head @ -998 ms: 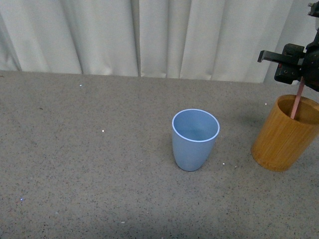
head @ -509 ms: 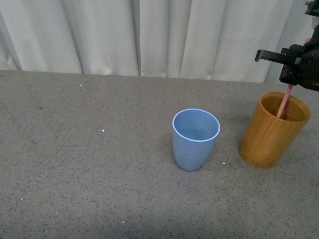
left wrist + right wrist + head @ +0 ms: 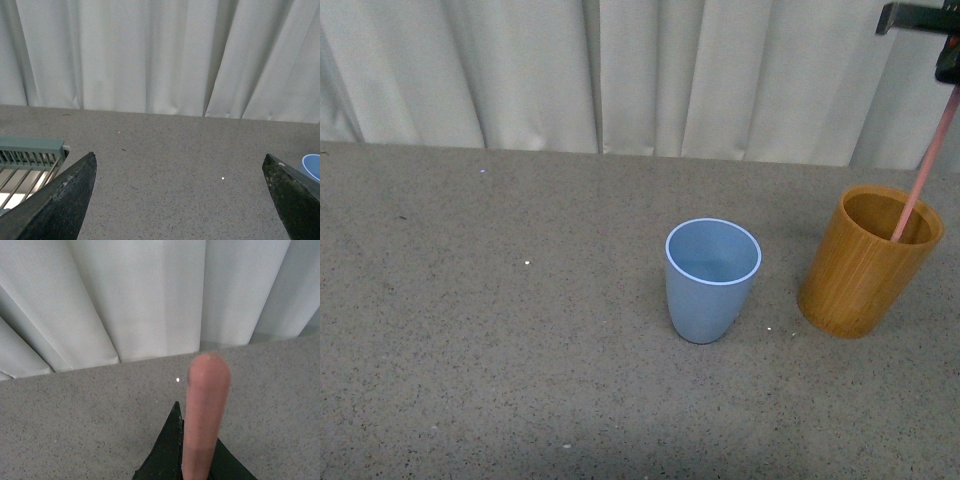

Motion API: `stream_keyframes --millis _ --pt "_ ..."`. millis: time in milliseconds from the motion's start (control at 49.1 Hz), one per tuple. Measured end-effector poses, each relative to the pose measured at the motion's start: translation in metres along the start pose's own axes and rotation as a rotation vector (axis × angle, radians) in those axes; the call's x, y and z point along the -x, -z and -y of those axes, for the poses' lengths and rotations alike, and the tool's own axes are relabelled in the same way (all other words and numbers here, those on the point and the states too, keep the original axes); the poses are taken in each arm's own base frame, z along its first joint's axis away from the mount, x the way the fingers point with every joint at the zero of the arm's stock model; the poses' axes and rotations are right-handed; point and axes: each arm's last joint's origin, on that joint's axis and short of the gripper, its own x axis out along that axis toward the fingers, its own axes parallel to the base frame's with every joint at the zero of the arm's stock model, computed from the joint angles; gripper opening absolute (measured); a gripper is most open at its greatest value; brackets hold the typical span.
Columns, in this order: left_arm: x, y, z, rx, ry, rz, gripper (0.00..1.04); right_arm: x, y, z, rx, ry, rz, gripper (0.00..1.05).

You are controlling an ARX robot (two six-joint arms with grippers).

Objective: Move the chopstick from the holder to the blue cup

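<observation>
The pink chopstick (image 3: 924, 172) rises slanted out of the orange-brown holder (image 3: 868, 262) at the right, its lower end still inside the rim. My right gripper (image 3: 952, 70) is shut on its top at the upper right corner, mostly cut off by the frame. In the right wrist view the chopstick (image 3: 204, 415) sticks up between the closed black fingers (image 3: 167, 450). The blue cup (image 3: 711, 279) stands upright and empty at the middle, left of the holder. My left gripper (image 3: 180, 200) is open and empty over bare table; the blue cup's rim (image 3: 312, 165) shows at that view's edge.
A grey speckled tabletop (image 3: 500, 330) runs back to white curtains (image 3: 620, 70). A pale green slatted rack (image 3: 30, 155) lies beside the left gripper in the left wrist view.
My right gripper has risen, lifting the chopstick higher out of the holder. Earlier the holder was further right. The blue cup has not moved.
</observation>
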Motion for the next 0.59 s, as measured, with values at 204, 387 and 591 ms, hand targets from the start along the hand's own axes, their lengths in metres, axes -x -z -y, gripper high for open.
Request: stream_keyframes --millis 204,387,591 --pt "0.000 0.000 0.000 0.000 0.000 0.000 0.98 0.023 -0.026 0.001 0.047 -0.002 0.074 0.01" --pt "0.000 0.000 0.000 0.000 0.000 0.000 0.98 0.035 -0.040 -0.001 0.057 0.000 0.111 0.01" --pt "0.000 0.000 0.000 0.000 0.000 0.000 0.98 0.059 -0.071 -0.022 0.052 -0.053 0.199 0.01"
